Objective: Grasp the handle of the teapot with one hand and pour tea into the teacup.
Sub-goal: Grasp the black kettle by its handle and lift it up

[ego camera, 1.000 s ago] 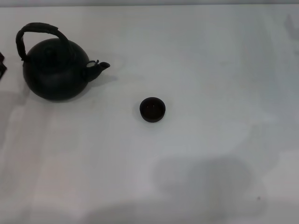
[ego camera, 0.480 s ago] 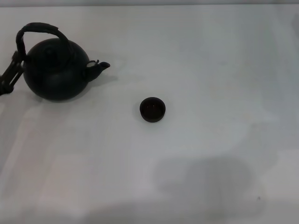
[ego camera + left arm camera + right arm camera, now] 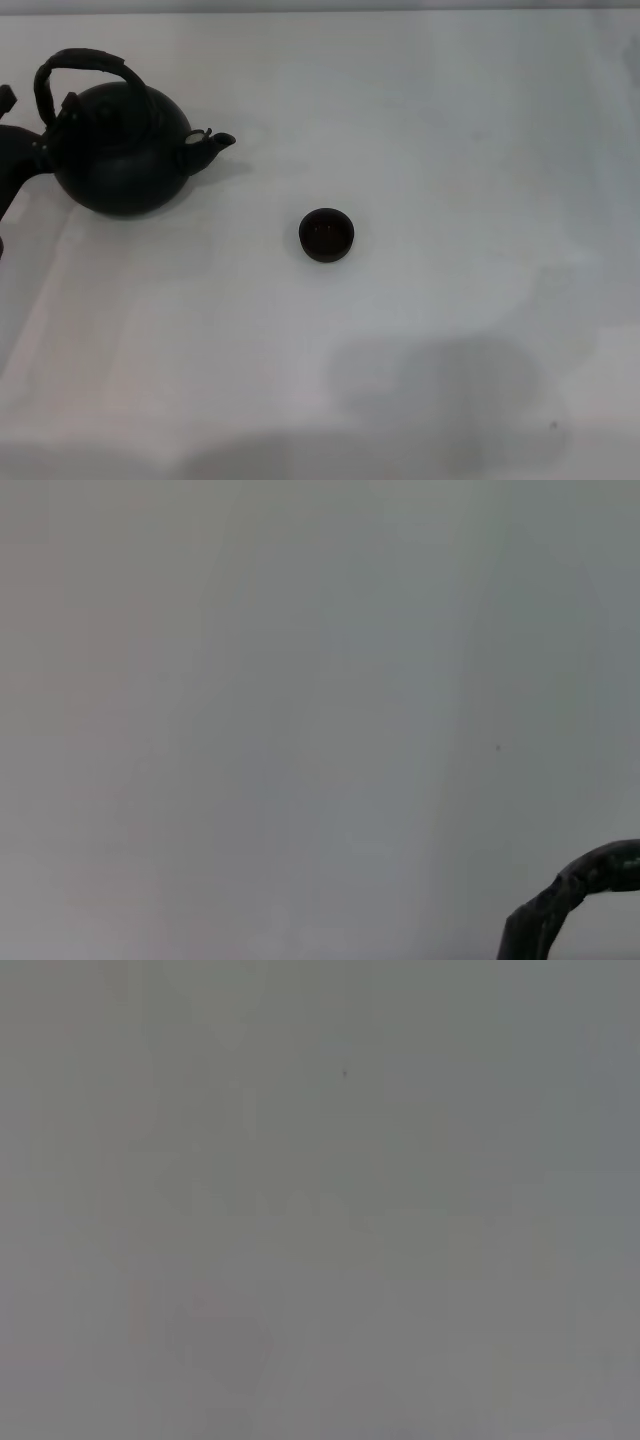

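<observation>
The large round matte-black teapot sits on the pale bench at the upper left of the head frame, its short spout pointing toward frame right. Its arched black wrapped handle loops over the lid and shows as a curved strip at one corner of the left wrist picture. The small round dark handleless teacup stands well apart, near frame centre.

The left pincer reaches in from the left edge, beside the handle's near leg; it is open. The right pincer is out of sight.

This looks like the approach to the grasp. Next, the left pincer should probably close around the handle before any lifting.
</observation>
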